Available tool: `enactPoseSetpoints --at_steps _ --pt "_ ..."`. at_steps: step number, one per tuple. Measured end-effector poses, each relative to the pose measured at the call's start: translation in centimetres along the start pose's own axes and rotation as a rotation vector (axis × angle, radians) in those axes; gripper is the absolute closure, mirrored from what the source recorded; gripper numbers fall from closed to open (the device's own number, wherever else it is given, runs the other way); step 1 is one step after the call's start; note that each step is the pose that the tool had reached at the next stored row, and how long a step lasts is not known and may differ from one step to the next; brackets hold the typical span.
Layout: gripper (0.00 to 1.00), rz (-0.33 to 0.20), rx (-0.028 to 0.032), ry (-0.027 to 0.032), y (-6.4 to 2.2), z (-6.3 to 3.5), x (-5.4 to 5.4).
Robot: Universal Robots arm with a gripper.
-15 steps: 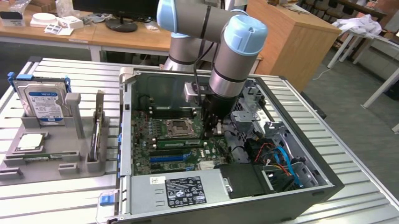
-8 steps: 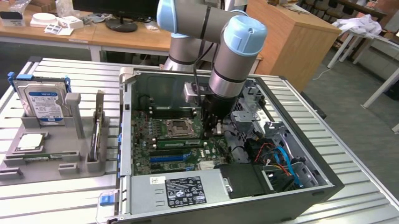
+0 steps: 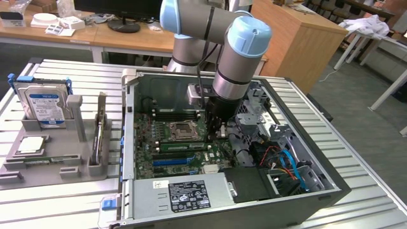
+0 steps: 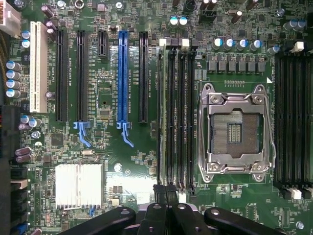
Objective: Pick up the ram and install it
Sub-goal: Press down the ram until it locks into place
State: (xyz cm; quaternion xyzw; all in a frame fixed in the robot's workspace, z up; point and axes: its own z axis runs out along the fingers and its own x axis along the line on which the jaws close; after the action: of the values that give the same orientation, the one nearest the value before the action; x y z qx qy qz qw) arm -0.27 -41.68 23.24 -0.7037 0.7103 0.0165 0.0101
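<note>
The ram (image 4: 162, 117) is a thin green stick standing on edge in one of the black memory slots beside the empty processor socket (image 4: 234, 129). In the exterior view the ram (image 3: 181, 146) lies in the motherboard just below the socket, inside the open computer case (image 3: 305, 191). My gripper (image 4: 166, 193) is shut, its fingertips pressed together over one end of that row of slots. I cannot tell whether they touch the stick. In the exterior view the gripper (image 3: 216, 133) reaches straight down into the case, right of the socket.
At the exterior view's left, a grey holder tray (image 3: 57, 167) carries a silver blue-labelled hard drive (image 3: 43, 105), a square processor chip (image 3: 30, 145) and a thin stick on edge (image 3: 100, 133). Drive cages and cables (image 3: 286, 162) crowd the case's right side. The power supply (image 3: 184, 193) fills its front.
</note>
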Motion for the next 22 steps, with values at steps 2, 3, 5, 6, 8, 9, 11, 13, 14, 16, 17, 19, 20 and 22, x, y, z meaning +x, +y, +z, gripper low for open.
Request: enactPoseSetpoints --at_steps 2,3,5,6,8,9,11,13,14,16,17,19,20,22 --pt "0.89 0.0 -0.0001 0.0 0.0 0.0 0.0" --pt "0.89 0.0 -0.0001 0.0001 0.0 0.0 0.0" --pt "0.89 0.0 -0.0001 0.0 0.0 0.07 0.0" --pt "0.89 0.0 -0.0001 0.0001 -0.01 0.14 0.0" --pt "0.89 0.0 -0.0001 0.0001 0.0 0.24 0.01" --pt "0.89 0.0 -0.0001 0.0002 0.0 0.26 0.01" --pt "0.89 0.0 -0.0001 -0.0002 0.0 0.39 0.01" --pt "0.89 0.0 -0.0001 -0.0004 0.0 0.47 0.02" --pt "0.89 0.0 -0.0001 -0.0003 0.0 0.47 0.02" --pt "0.89 0.0 -0.0001 -0.0003 0.0 0.47 0.02" --pt "0.89 0.0 -0.0002 0.0 0.0 0.47 0.02" --pt "0.89 0.0 -0.0001 -0.0004 -0.01 0.57 0.02" --pt "0.89 0.0 -0.0001 -0.0002 0.0 0.57 0.02" --pt "0.89 0.0 -0.0001 -0.0002 0.0 0.57 0.02"
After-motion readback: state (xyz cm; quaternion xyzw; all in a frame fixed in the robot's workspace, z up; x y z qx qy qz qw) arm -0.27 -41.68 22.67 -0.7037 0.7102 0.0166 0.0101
